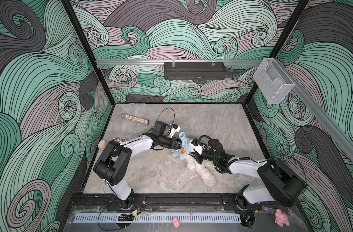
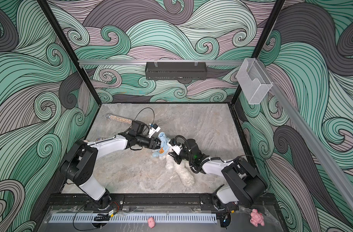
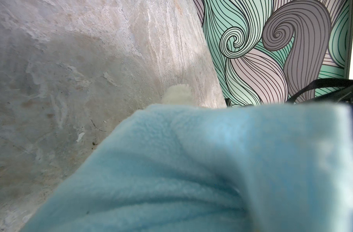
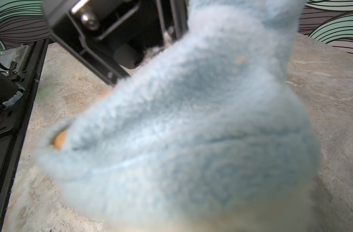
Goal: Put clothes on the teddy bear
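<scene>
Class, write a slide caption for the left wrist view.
Blue fleece garment fills the foreground; a white tuft of the teddy bear peeks past it, grey tabletop behind.

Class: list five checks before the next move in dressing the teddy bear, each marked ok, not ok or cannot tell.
1. Teddy bear lies on the table: ok.
2. Blue garment is against the bear: ok.
3. Garment fully on the bear: not ok, much white fur bare.
4. Left jaws holding the garment: cannot tell, cloth hides them.
5. Right jaws holding anything: cannot tell, cloth hides them.
</scene>
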`<action>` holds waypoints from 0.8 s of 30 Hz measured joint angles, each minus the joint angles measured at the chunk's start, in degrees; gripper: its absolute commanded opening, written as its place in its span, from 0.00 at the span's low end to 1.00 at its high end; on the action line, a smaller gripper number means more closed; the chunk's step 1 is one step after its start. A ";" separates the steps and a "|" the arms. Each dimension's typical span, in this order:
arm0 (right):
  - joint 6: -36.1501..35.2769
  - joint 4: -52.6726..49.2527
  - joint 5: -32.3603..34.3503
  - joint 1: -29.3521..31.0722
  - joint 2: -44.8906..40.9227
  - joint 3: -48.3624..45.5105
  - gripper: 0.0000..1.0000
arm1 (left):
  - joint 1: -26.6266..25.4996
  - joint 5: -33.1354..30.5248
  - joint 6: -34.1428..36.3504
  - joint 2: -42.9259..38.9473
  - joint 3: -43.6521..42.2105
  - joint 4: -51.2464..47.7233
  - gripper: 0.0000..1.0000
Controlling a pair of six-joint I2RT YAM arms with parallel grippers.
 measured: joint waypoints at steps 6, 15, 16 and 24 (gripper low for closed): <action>-1.33 -0.20 0.28 0.57 -0.42 0.00 0.08 | -1.18 -8.26 3.67 -4.11 2.69 -10.08 0.59; -2.12 -0.22 0.31 1.03 -0.55 0.20 0.07 | -2.47 -12.85 4.70 -6.73 3.67 -15.13 0.47; -2.21 -0.31 0.31 1.07 -0.55 0.20 0.07 | -2.47 -12.96 4.72 -6.84 3.65 -15.34 0.47; -2.36 -0.13 0.00 1.27 -0.52 0.81 0.07 | -2.47 -12.11 4.57 -9.16 3.19 -14.19 0.43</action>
